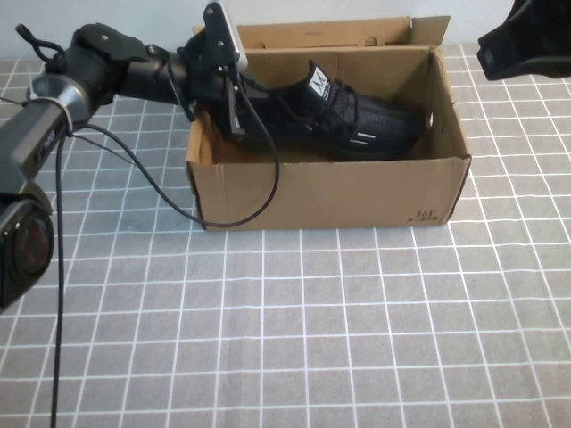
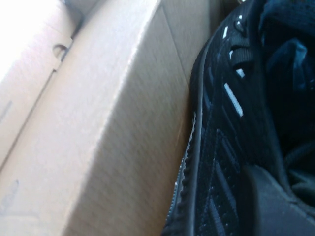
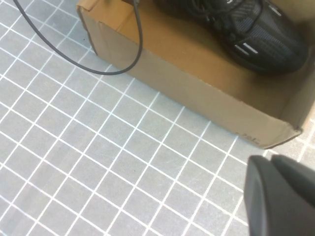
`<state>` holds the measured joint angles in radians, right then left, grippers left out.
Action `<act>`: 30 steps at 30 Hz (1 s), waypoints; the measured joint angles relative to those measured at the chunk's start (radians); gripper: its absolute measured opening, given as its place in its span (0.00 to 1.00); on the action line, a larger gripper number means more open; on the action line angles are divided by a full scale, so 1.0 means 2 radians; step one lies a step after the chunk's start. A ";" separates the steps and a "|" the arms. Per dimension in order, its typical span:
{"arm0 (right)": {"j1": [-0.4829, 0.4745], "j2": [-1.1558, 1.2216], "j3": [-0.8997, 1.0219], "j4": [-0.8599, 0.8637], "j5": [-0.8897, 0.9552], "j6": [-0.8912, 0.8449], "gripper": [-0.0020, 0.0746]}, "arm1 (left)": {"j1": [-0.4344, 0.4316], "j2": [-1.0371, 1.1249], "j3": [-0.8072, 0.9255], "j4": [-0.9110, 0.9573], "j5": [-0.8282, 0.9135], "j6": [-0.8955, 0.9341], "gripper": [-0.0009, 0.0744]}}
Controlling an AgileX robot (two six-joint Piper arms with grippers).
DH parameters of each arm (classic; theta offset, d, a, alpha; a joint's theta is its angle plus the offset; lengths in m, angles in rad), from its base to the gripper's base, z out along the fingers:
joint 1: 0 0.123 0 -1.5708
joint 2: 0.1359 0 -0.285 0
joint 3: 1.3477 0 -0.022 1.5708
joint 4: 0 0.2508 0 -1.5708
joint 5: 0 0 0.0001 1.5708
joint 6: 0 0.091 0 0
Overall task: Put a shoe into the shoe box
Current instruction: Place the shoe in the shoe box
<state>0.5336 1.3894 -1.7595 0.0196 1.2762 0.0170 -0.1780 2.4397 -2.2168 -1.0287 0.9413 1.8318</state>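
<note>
The black knit shoe [image 1: 348,120] lies inside the brown cardboard shoe box [image 1: 321,192], toe toward the right end, heel raised at the left end. My left gripper [image 1: 239,116] is over the box's left end, shut on the shoe's heel. In the left wrist view the shoe's side [image 2: 221,147] lies next to the box's inner wall [image 2: 113,137], with one finger [image 2: 270,206] pressed on it. My right gripper [image 1: 526,40] hangs at the far right, off the box; in its wrist view it [image 3: 268,163] is shut and empty, above the mat by the box's front corner [image 3: 275,135].
The left arm's black cable [image 1: 259,205] droops over the box's front left wall. It also shows in the right wrist view [image 3: 138,44]. The box's back flap [image 1: 357,31] stands up. The grey gridded mat [image 1: 294,339] spreads in front of the box.
</note>
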 joint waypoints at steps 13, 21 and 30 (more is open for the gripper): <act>0.000 0.000 0.000 0.020 0.000 0.000 0.01 | -0.010 0.001 0.000 -0.007 -0.027 0.025 0.05; 0.000 0.000 0.000 0.021 0.000 0.000 0.01 | -0.010 0.001 0.000 -0.047 -0.051 0.020 0.39; 0.000 0.000 0.000 0.025 0.000 0.000 0.01 | -0.010 -0.022 0.000 -0.092 -0.072 -0.062 0.63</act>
<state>0.5336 1.3894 -1.7595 0.0702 1.2762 0.0170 -0.1975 2.3953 -2.2168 -1.2130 0.7983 1.7070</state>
